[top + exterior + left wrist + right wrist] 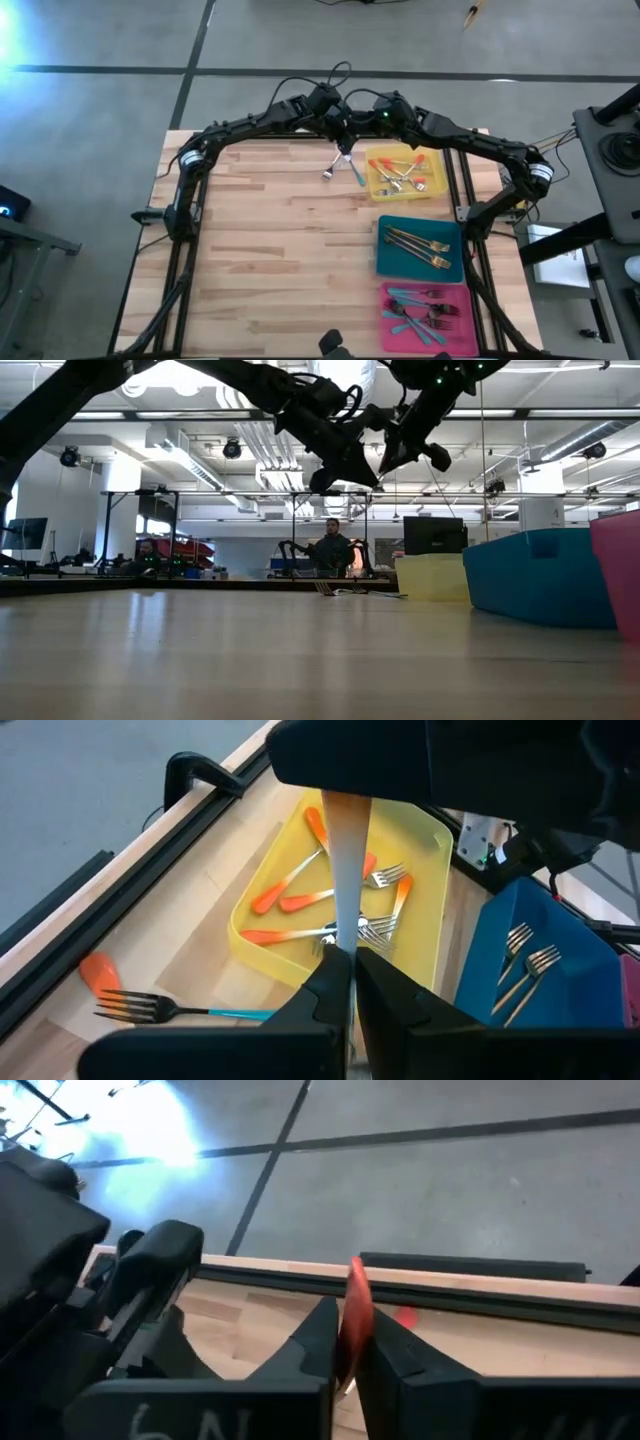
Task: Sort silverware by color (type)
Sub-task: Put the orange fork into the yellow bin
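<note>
At the table's far middle, just left of the yellow tray (432, 186), my left gripper (353, 970) and my right gripper (350, 1342) meet high above the wood. Both are shut on one slim utensil (347, 870) with a pale shaft and an orange handle (358, 1295). Its head is hidden. Several orange-handled forks (300, 900) lie in the yellow tray. A teal-handled fork (170, 1010) and an orange piece (100, 972) lie loose on the wood below the grippers. My left gripper pinches the utensil's pale shaft (346, 942) between its two fingers. The shaft runs on past the fingertips up to the other gripper, clear of the table. My right gripper pinches the orange handle (356, 1320) between its two fingers. The handle's free end (356, 1268) sticks out beyond the fingertips, and the utensil is in the air.
A teal tray (388, 262) with gold forks stands nearer than the yellow one. A pink tray (462, 322) with teal-handled utensils sits at the near right. The table's left half is bare wood (260, 250). People sit in the room beyond the table (330, 550).
</note>
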Controlling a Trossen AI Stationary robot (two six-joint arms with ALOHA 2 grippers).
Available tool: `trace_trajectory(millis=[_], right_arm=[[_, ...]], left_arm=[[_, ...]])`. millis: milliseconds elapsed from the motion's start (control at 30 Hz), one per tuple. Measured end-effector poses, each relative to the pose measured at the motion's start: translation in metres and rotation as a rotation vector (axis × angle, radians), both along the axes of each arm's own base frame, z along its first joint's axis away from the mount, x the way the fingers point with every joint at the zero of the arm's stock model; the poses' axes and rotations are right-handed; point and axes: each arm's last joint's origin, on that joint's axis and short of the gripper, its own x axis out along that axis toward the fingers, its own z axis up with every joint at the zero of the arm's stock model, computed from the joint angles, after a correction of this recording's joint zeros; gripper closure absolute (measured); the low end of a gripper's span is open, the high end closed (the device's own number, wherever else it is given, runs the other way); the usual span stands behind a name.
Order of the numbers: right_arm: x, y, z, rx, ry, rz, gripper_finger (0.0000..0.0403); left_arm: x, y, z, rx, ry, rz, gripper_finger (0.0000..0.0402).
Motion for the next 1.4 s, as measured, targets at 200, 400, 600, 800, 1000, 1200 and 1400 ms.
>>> trace_trajectory(millis=[200, 400, 600, 800, 1000, 1200, 1400], right_arm=[[-0.001, 0.0, -0.001, -0.017, 0.045, 0.019, 0.0393], [-0.005, 0.002, -0.006, -0.025, 0.161, 0.073, 0.0393], [-0.023, 0.002, 0.0, -0.019, 0.447, 0.201, 0.0394], [-0.034, 0.011, 0.019, -0.101, 0.713, 0.607, 0.0394], [-0.04, 0.016, -0.009, -0.115, 0.978, 1.017, 0.0394], [-0.028, 0.006, -0.049, -0.059, 1.111, 1.107, 0.0394], [-0.009, -0.006, -0.094, 0.083, 1.175, 1.151, 0.0394]], left_arm=[[0.0, 0.0, 0.0, 0.039, 0.011, -0.024, 0.04], [-0.002, -0.001, -0.001, 0.094, 0.038, -0.077, 0.0401], [-0.01, -0.005, -0.008, 0.09, 0.147, -0.135, 0.0401], [-0.015, -0.008, -0.012, 0.085, 0.207, -0.17, 0.0401], [-0.017, -0.009, -0.014, 0.032, 0.235, -0.143, 0.0401], [-0.019, -0.013, -0.017, -0.04, 0.276, -0.121, 0.0401], [-0.019, -0.014, -0.017, -0.076, 0.276, -0.084, 0.0401]])
